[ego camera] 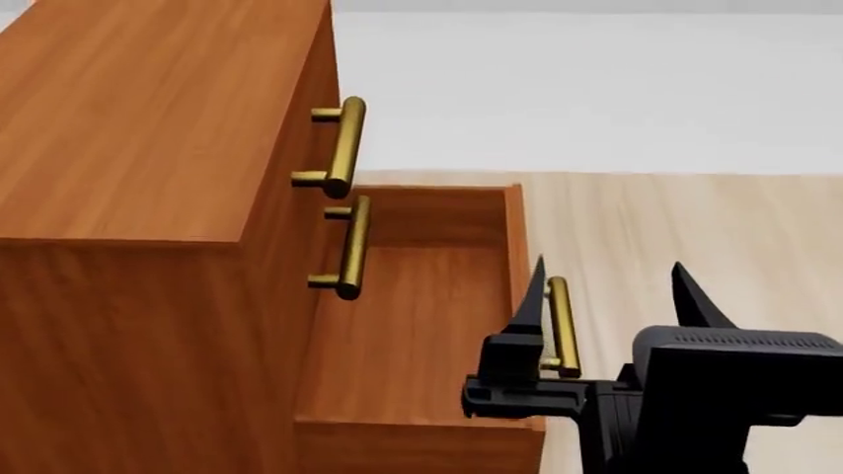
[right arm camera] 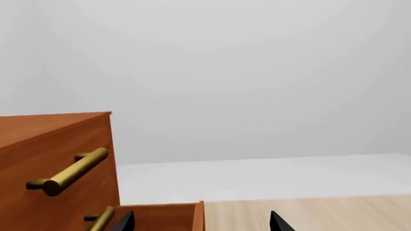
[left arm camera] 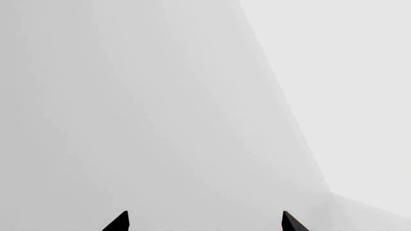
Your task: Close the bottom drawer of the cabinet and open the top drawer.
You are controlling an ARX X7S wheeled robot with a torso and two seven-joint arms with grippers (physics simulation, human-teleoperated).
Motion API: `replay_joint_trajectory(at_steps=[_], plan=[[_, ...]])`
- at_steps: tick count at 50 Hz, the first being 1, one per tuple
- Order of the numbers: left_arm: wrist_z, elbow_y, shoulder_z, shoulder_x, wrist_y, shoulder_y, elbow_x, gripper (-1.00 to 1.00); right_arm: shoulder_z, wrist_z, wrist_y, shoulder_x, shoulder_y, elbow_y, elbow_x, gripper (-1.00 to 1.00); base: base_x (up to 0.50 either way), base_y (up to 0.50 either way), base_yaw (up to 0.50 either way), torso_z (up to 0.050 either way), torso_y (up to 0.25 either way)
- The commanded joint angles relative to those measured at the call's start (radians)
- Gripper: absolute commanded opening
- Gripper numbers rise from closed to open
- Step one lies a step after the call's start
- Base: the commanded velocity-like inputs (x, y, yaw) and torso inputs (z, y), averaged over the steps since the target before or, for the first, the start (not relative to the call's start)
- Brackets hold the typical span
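The bottom drawer (ego camera: 421, 326) still sticks out of the cabinet (ego camera: 145, 197). The top drawer (ego camera: 296, 118) is not pulled out yet. The right gripper (ego camera: 613, 296) has its fingers wide apart by the low handle (ego camera: 563, 326); the left gripper (left arm camera: 205, 222) is spread too.

- No text, label, brand, number or sign can be read in any of the three views.
- No lettering is seen on the cabinet (ego camera: 145, 148), whose wood faces are plain.
- No marking is seen on the brass handles of the top drawer (ego camera: 340, 146) or the bottom drawer (ego camera: 421, 326).
- No print is shown on the dark body of the right gripper (ego camera: 613, 291).
- Only blank pale surfaces are shown in the left wrist view.
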Motion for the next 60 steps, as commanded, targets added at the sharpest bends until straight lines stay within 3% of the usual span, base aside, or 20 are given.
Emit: replay_joint_trajectory(at_steps=[1, 14, 25, 35, 47, 60], plan=[[-0.013, 0.001, 0.005, -0.007, 0.007, 0.01, -0.006, 1.0, -0.004, 0.004, 0.015, 0.008, 0.013, 0.0, 0.012, 1.0, 0.3, 0.0, 0.0, 0.0, 0.0], [-0.011, -0.007, 0.017, -0.008, 0.045, 0.032, 0.018, 1.0, 0.006, 0.026, 0.142, 0.029, 0.101, -0.04, 0.06, 1.0, 0.28, 0.0, 0.0, 0.0, 0.0], [-0.014, 0.004, 0.032, -0.008, 0.077, 0.041, 0.052, 1.0, 0.106, 0.064, 0.443, 0.023, 0.357, -0.095, 0.234, 1.0, 0.03, 0.0, 0.0, 0.0, 0.0], [-0.022, -0.003, 0.037, -0.02, 0.074, 0.043, 0.044, 1.0, 0.12, 0.084, 0.568, 0.018, 0.538, -0.025, 0.282, 1.0, 0.0, 0.0, 0.0, 0.0, 0.0], [-0.044, 0.006, 0.049, -0.031, 0.044, 0.043, 0.087, 1.0, 0.153, 0.078, 0.579, 0.003, 0.568, 0.018, 0.315, 1.0, 0.0, 0.0, 0.0, 0.0, -0.027], [-0.057, 0.009, 0.057, -0.04, 0.035, 0.047, 0.1, 1.0, 0.142, 0.068, 0.532, 0.01, 0.543, 0.05, 0.303, 1.0, 0.0, 0.0, 0.0, 0.0, -0.246]])
